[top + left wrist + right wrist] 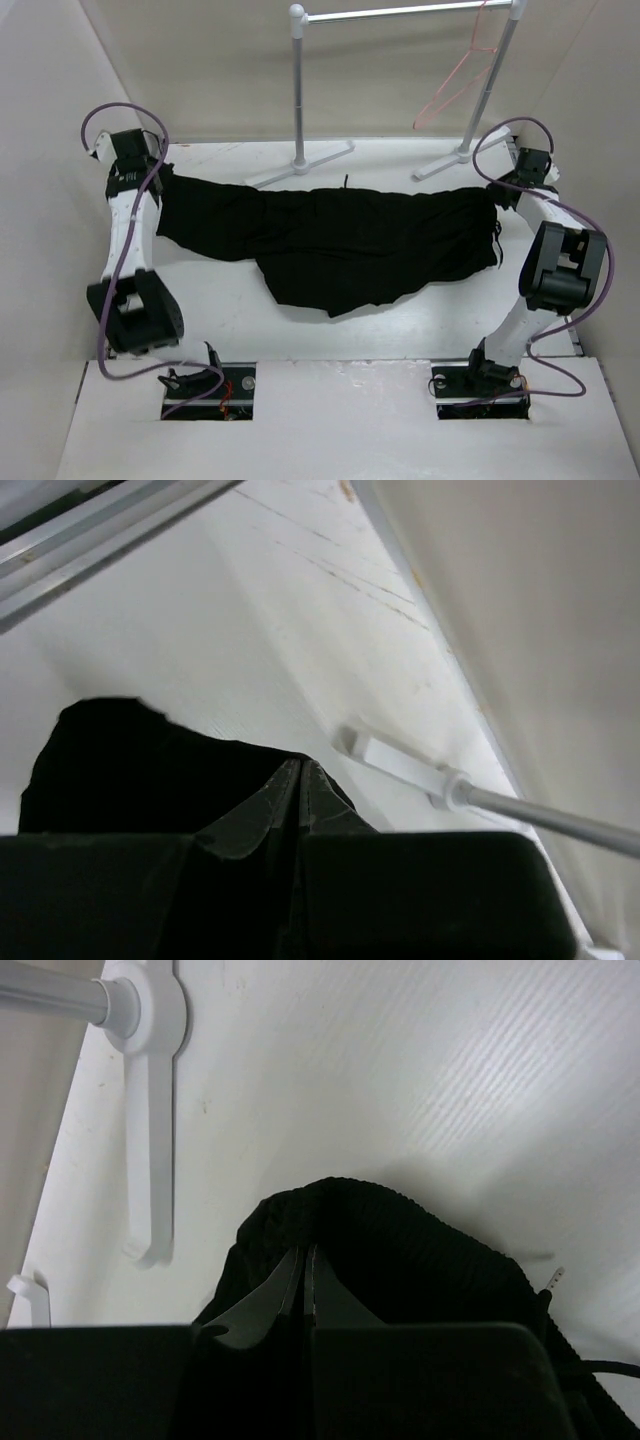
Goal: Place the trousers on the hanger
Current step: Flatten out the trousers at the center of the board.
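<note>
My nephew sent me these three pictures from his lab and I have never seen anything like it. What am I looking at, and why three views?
Two white-and-black robot arms are bolted at a white table's near edge. The wide picture is from a camera above; the other two sit on each wrist. A large black soft-fabric pair of trousers lies spread on the table. The left gripper and right gripper each have their fingers shut on one end of it. Behind stands a white-posted rack, with a thin pink-red wire hanger on its bar.
</note>
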Motion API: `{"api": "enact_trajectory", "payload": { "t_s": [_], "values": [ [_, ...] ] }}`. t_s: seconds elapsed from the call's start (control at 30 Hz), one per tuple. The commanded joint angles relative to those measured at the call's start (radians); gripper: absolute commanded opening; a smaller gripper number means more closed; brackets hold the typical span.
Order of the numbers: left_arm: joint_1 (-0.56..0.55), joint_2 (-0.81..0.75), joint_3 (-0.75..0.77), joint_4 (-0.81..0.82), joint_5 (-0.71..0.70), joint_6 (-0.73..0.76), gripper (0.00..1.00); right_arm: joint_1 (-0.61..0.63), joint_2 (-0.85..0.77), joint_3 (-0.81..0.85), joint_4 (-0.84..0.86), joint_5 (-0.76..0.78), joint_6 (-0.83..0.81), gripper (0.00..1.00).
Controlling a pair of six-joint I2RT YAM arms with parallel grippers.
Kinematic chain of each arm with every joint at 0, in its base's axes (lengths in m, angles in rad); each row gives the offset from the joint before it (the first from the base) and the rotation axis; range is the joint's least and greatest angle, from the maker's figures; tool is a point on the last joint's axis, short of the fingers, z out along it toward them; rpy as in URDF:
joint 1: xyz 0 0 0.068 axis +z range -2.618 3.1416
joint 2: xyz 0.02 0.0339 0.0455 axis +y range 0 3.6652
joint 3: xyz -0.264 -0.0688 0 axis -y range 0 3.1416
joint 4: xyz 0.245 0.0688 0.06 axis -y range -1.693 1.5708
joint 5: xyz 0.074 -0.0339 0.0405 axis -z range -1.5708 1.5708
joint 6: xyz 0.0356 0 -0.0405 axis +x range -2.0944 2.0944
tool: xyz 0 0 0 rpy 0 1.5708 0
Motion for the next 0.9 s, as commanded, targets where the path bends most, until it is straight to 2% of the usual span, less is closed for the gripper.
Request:
{"api": "enact_trajectory", "payload": {
  "t_s": [0.0, 0.3, 0.33, 0.37, 0.43, 0.47, 0.53, 0.63, 0.7, 0.8, 0.83, 0.87],
  "values": [
    [0.019, 0.181, 0.111, 0.038, -0.012, 0.001, 0.01, -0.010, 0.039, 0.073, 0.067, -0.003, -0.007, 0.05],
    [0.034, 0.686, 0.586, 0.040, -0.091, 0.037, 0.03, -0.018, 0.149, 0.192, 0.052, -0.014, -0.015, 0.05],
    [0.031, 0.722, 0.626, 0.036, -0.095, 0.037, 0.07, -0.015, 0.157, 0.208, 0.042, -0.014, -0.010, 0.06],
    [0.029, 0.743, 0.659, 0.035, -0.089, 0.038, 0.16, -0.015, 0.165, 0.229, 0.033, -0.013, -0.007, 0.07],
    [0.013, 0.741, 0.674, 0.043, -0.063, 0.040, 0.41, -0.007, 0.163, 0.264, 0.009, -0.010, -0.006, 0.17],
    [0.000, 0.713, 0.656, 0.048, -0.050, 0.046, 0.55, 0.001, 0.153, 0.277, 0.000, -0.008, -0.007, 0.26],
    [-0.024, 0.620, 0.563, 0.052, -0.052, 0.059, 0.72, 0.024, 0.114, 0.283, -0.022, 0.001, -0.013, 0.46],
    [-0.084, 0.399, 0.286, 0.095, -0.075, 0.060, 0.72, 0.053, 0.018, 0.230, -0.050, 0.016, -0.013, 0.59],
    [-0.140, 0.243, 0.085, 0.103, -0.091, 0.047, 0.65, 0.079, -0.066, 0.155, -0.053, 0.047, -0.007, 0.62],
    [-0.263, 0.020, -0.217, 0.080, -0.098, -0.015, 0.46, 0.131, -0.198, 0.027, -0.044, 0.076, 0.013, 0.61],
    [-0.312, -0.044, -0.305, 0.065, -0.096, -0.043, 0.40, 0.155, -0.240, -0.014, -0.037, 0.076, 0.014, 0.56],
    [-0.361, -0.101, -0.382, 0.048, -0.093, -0.063, 0.36, 0.184, -0.281, -0.051, -0.034, 0.078, 0.011, 0.45]
  ]
}}
